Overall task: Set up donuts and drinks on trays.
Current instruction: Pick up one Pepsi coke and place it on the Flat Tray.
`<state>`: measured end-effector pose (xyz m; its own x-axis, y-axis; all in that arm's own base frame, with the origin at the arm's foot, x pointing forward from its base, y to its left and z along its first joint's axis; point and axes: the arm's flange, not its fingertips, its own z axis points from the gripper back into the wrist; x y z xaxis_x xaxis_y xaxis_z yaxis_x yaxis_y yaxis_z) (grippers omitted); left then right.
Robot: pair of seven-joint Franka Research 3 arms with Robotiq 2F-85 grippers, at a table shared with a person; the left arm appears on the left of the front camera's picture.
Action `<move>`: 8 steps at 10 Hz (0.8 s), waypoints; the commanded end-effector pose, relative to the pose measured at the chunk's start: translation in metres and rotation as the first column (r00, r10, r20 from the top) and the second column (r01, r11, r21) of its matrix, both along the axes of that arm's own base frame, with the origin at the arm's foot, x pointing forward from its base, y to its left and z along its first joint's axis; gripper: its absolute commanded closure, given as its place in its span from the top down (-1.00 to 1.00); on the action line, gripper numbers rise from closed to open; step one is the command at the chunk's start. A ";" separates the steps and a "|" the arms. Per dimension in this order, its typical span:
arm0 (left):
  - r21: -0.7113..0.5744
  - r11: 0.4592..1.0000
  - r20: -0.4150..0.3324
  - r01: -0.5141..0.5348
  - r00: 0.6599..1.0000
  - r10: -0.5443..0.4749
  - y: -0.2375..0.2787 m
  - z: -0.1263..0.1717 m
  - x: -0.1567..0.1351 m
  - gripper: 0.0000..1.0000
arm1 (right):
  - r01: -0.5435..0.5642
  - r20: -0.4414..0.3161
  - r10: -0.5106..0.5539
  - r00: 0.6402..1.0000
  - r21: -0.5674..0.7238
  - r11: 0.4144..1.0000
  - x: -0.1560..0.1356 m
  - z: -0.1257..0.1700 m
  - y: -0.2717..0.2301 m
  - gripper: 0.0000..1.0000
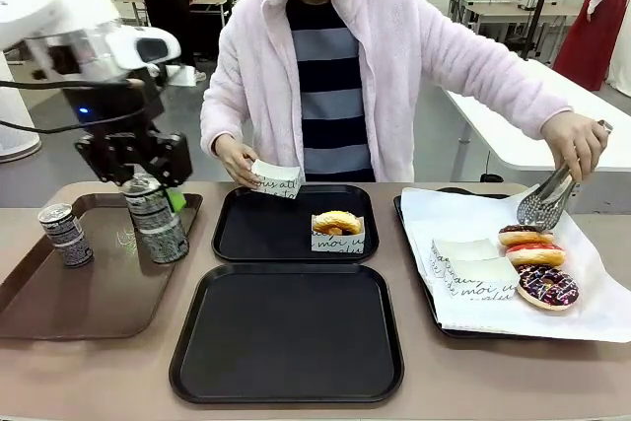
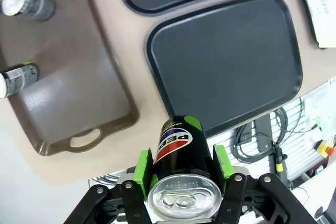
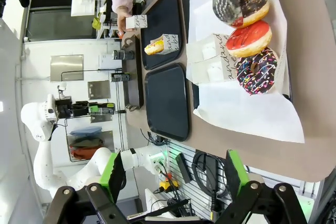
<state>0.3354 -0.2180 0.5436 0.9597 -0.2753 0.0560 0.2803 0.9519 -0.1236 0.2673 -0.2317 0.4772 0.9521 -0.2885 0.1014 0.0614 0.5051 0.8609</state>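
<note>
**Left gripper (image 1: 153, 189) clenched on a slim dark can (image 1: 155, 214), which sits tilted over the brown tray (image 1: 59, 303).**

The can is thin, rigid metal with a smooth, slick skin. I'd judge it weighty for its size if full, and easy to dent. The green pads (image 2: 143, 165) squeeze its sides near the silver top, which looks a sound hold. Just beside it, the near black tray (image 1: 286, 382) lies glossy and bare. The far black tray (image 1: 246, 234) holds one donut (image 1: 337, 222), soft and crumbly, best moved by its paper sleeve (image 1: 338, 241). The right gripper (image 3: 175, 174) gapes empty.
</note>
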 end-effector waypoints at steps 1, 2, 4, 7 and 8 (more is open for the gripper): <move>0.138 0.990 -0.079 -0.002 0.997 0.013 -0.004 0.005 -0.005 0.15 | -0.004 0.018 0.003 1.000 0.016 1.000 0.000 -0.001 0.000 1.00; 0.000 1.000 0.000 0.000 1.000 0.000 0.000 0.000 0.000 0.15 | -0.004 0.018 0.003 1.000 0.016 1.000 0.000 -0.001 0.000 1.00; 0.000 1.000 0.000 0.000 1.000 0.000 0.000 0.000 0.000 0.15 | -0.004 0.018 0.003 1.000 0.016 1.000 0.000 -0.001 0.000 1.00; -0.018 1.000 -0.054 -0.001 0.999 0.000 -0.027 -0.001 0.025 0.15 | -0.004 0.018 0.003 1.000 0.016 1.000 0.000 -0.001 0.000 1.00; -0.035 0.999 -0.047 -0.012 0.999 0.010 -0.051 -0.002 0.052 0.15 | -0.004 0.018 0.003 1.000 0.016 1.000 0.000 -0.001 0.000 1.00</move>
